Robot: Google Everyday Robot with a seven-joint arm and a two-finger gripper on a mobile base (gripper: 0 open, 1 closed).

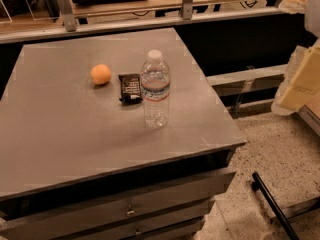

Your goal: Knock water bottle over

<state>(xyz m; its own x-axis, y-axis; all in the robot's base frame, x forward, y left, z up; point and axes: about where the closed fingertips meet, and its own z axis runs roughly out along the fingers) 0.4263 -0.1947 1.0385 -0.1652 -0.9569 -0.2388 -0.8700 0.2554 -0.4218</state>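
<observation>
The water bottle (155, 89) stands upright near the middle of the grey table (65, 129). It is clear ribbed plastic with a white cap and a white-blue-red label band. An orange ball (101, 74) lies to its left. A small black packet (130, 88) lies between them, right beside the bottle. My gripper is partly in view. A pale, cream-coloured part of it shows at the right edge, well away from the bottle and off the table.
The table has drawers (130, 209) in its front. A metal rail and a wooden counter (185, 4) run behind it. A speckled floor with a black bar (272, 204) lies to the right.
</observation>
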